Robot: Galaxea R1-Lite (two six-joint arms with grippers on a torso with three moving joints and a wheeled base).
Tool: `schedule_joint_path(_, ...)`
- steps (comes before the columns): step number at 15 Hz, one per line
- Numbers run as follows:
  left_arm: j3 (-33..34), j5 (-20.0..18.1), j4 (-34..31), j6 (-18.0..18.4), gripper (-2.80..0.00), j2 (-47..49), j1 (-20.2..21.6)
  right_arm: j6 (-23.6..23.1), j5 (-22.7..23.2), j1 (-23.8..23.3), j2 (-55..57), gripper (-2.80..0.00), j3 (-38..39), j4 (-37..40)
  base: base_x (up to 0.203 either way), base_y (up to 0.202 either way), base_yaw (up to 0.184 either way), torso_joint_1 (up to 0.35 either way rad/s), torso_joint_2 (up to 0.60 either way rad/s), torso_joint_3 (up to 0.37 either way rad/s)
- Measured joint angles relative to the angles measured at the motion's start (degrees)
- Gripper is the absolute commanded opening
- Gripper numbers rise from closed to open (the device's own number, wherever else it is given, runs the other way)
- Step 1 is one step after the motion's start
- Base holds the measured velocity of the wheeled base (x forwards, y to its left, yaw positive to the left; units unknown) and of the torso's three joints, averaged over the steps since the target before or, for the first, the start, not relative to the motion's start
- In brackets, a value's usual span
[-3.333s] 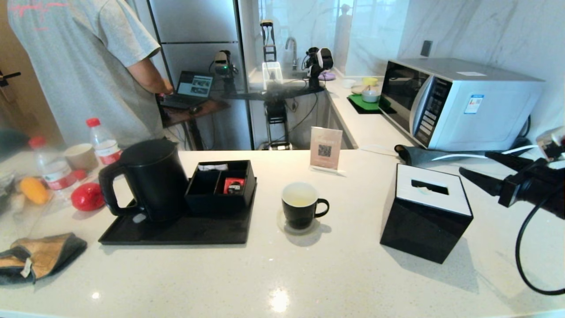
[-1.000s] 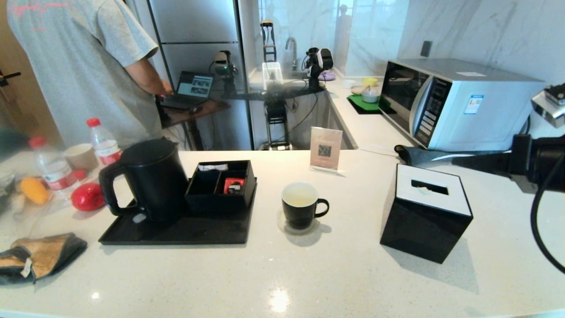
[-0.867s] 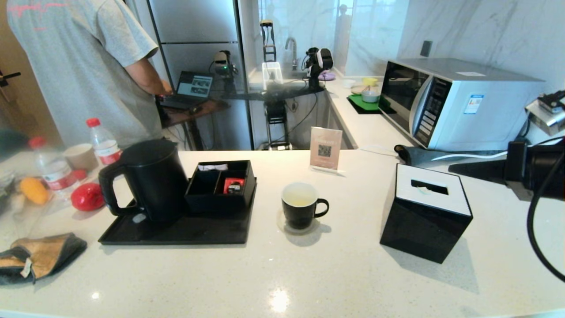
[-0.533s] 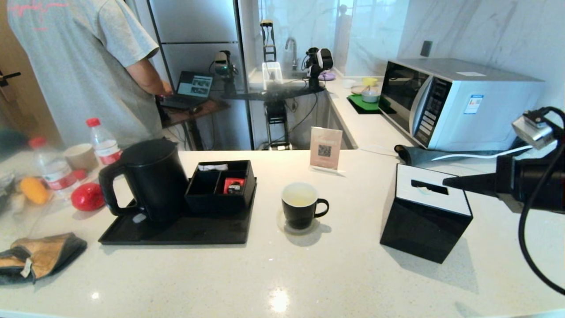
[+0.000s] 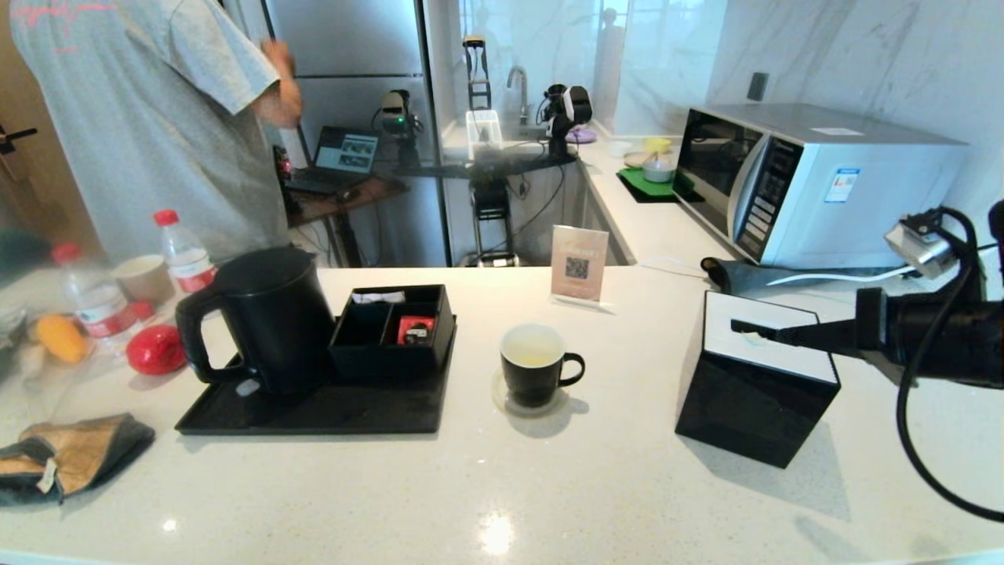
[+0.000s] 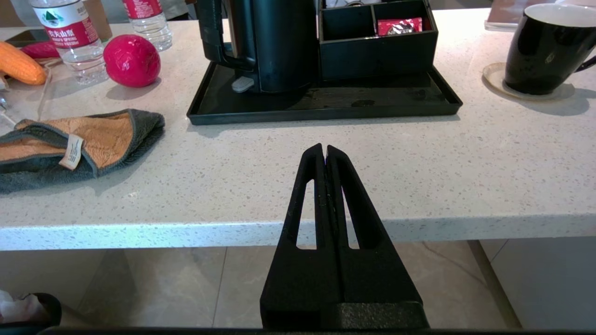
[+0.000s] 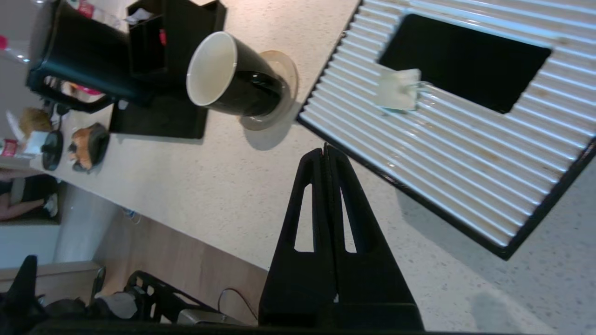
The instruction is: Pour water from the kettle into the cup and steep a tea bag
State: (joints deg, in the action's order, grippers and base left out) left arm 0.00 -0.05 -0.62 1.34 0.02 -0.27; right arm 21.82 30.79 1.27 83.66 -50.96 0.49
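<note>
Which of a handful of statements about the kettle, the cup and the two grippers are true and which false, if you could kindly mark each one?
1. The kettle stands on the black tray. True.
2. The cup lies tipped on its side. False: it stands upright on a small saucer.
3. The right gripper holds the kettle's handle. False: it is shut on nothing, above the black tissue box, far from the kettle.
4. The left gripper is shut and empty, at the counter's near edge. True.
5. A red packet lies in the black compartment box beside the kettle. True.
</note>
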Motion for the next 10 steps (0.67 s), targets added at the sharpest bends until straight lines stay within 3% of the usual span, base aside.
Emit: schedule_joint_path(10, 0.0, 0.05, 0.0, 0.0, -2.8, 0.0, 0.0, -0.05, -1.43, 0.63, 4.4, -2.8, -0.76, -1.01, 0.0, 0.0, 0.0, 0.0, 0.0, 0.0)
